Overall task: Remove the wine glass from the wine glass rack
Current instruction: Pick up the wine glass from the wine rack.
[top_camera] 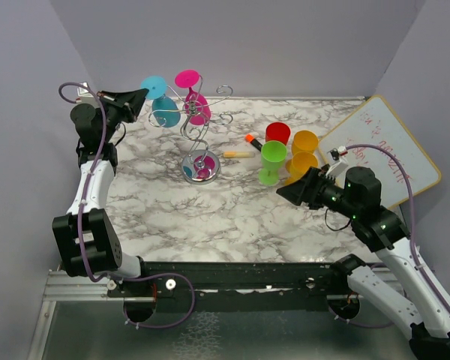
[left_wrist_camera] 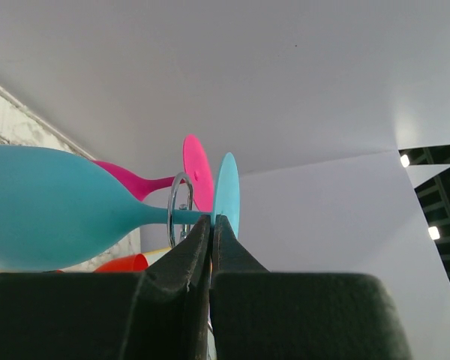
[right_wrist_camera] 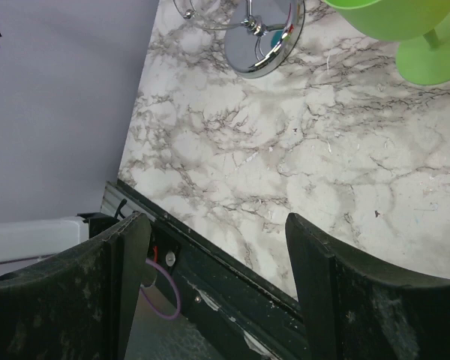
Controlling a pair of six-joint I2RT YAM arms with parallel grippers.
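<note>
The chrome wine glass rack [top_camera: 196, 135] stands mid-table on its round mirror base [top_camera: 201, 167]. A cyan wine glass [top_camera: 163, 109] and a pink wine glass [top_camera: 198, 109] hang upside down from its scroll arms. My left gripper [top_camera: 144, 94] is raised at the rack's left side. In the left wrist view my left gripper [left_wrist_camera: 211, 218] has its jaws pressed together at the cyan glass [left_wrist_camera: 52, 206], where the stem meets the foot, beside a chrome loop [left_wrist_camera: 178, 206]. My right gripper [top_camera: 282, 192] is open and empty, and in the right wrist view [right_wrist_camera: 217, 225] it hangs over the table, right of the rack.
A green goblet [top_camera: 272, 160], a red cup [top_camera: 277, 134] and two orange cups [top_camera: 305, 142] stand right of the rack. An orange marker [top_camera: 253, 140] and a yellow stick [top_camera: 238, 154] lie by them. A whiteboard [top_camera: 386, 146] leans at the right wall.
</note>
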